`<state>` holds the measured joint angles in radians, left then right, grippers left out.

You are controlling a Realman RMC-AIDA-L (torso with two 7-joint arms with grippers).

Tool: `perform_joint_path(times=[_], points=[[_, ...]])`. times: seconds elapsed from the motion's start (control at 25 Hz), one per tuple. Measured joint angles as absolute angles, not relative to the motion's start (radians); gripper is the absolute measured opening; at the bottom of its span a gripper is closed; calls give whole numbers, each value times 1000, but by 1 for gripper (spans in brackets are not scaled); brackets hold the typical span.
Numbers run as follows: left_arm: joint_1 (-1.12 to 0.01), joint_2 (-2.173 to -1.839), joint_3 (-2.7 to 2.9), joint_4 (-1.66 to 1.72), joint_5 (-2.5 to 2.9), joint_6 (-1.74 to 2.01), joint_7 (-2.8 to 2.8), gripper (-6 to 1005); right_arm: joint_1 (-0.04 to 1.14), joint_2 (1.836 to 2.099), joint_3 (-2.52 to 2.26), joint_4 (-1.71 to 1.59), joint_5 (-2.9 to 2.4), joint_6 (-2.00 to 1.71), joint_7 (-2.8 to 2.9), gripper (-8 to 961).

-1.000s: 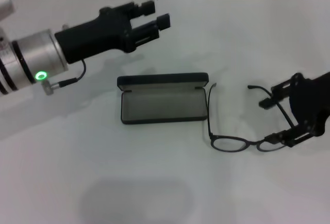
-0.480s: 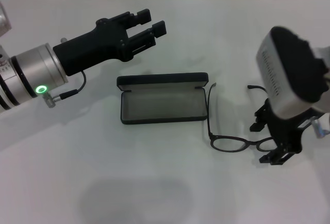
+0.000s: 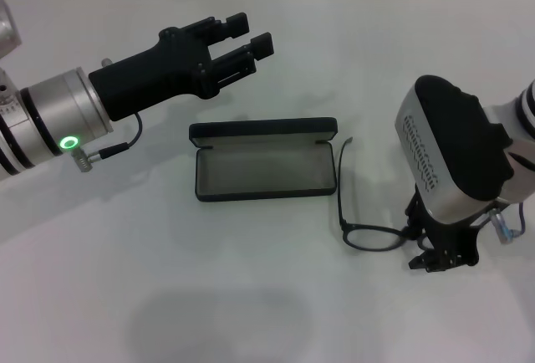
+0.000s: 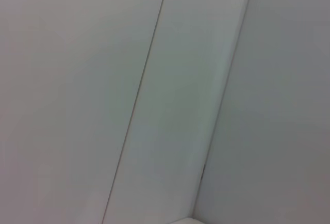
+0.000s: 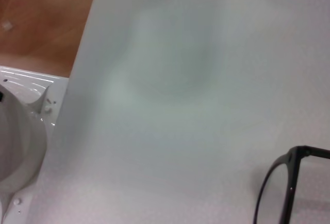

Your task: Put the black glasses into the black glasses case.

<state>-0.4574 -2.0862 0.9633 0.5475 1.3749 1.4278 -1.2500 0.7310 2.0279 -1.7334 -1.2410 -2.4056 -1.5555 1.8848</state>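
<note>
The right tool point(image 3: 441, 258) points down at the white counter point(image 3: 251, 296), right over the right end of the black glasses point(image 3: 372, 236). It is part open and closing, but does not hold them yet. The glasses lie flat, reaching out to its left. Past them sits the black glasses case point(image 3: 264, 171), lid open, just beside one thin arm of the glasses. The left tool point(image 3: 242, 41) hangs open and empty, above and behind the case.

The black glasses point(image 3: 372, 233) lie just right of the black glasses case point(image 3: 264, 162), on the table point(image 3: 251, 296).
</note>
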Motion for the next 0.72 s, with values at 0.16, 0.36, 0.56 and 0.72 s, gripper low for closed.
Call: perform_joint_path(times=[0.16,0.36,0.56,0.72], points=[[-457,-2086,963,546,1378,1428,-1250,561,721,2028,-1742,-1240,-2406,-1552,1883,348],[-456,-2086,963,547,1379,1429,-1255,560,705,2026,-1727,-1255,-2404,-1542,1884,246],[-447,-2084,961,551,1379,1458,-1258,560,659,2021,-1635,-1330,-2396,-1593,1869,143],[-446,-2078,958,545,1374,1554,-1271,560,575,2021,-1471,-1413,-2273,-1639,1747,97]])
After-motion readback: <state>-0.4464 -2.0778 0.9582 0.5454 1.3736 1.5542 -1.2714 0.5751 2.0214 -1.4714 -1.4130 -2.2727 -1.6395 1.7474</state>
